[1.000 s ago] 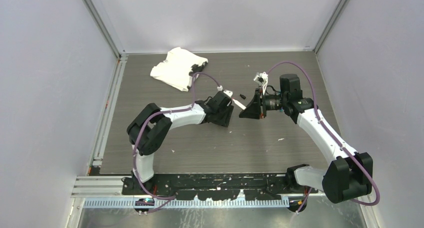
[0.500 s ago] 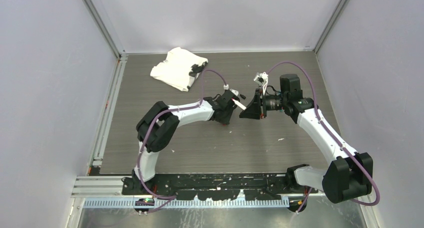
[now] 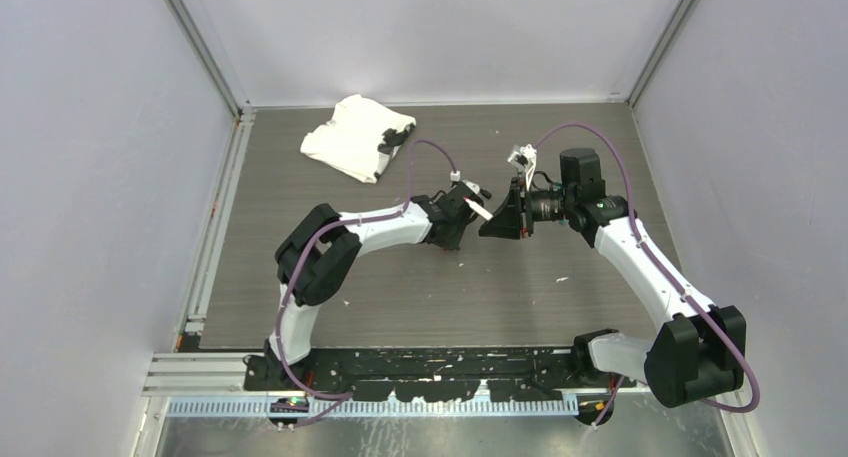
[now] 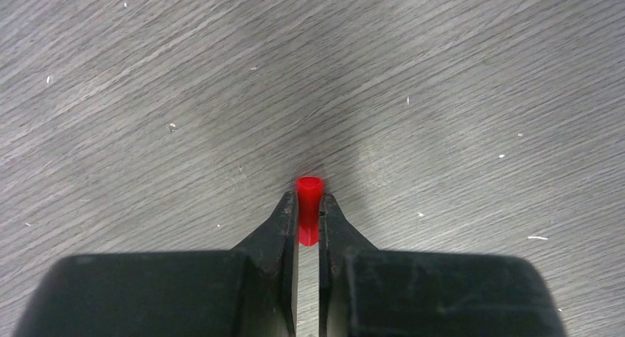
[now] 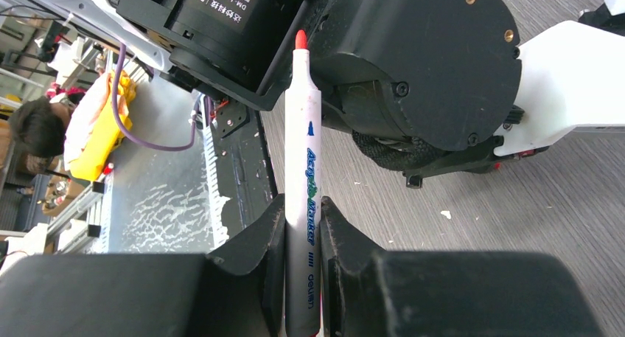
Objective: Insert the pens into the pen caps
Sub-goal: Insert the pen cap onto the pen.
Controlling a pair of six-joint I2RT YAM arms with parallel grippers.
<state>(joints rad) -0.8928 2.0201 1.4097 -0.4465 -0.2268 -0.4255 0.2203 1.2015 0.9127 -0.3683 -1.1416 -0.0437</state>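
My left gripper [image 4: 308,206] is shut on a red pen cap [image 4: 309,189], whose open end sticks out past the fingertips just above the grey table. My right gripper [image 5: 302,215] is shut on a white pen [image 5: 304,175] with a red tip and blue lettering. The tip points at the left arm's black wrist housing [image 5: 413,57] close behind it. In the top view the left gripper [image 3: 460,217] and right gripper [image 3: 497,220] meet mid-table, with the pen [image 3: 478,209] between them. No other pens show.
A crumpled white cloth [image 3: 350,137] with a black item [image 3: 397,137] on it lies at the far left. A small dark piece [image 3: 486,193] lies just behind the grippers. White flecks [image 3: 562,278] dot the table. Walls close in on three sides.
My left arm has shifted slightly right, its gripper still beside the pen tip. My right arm and the pen have stayed still.
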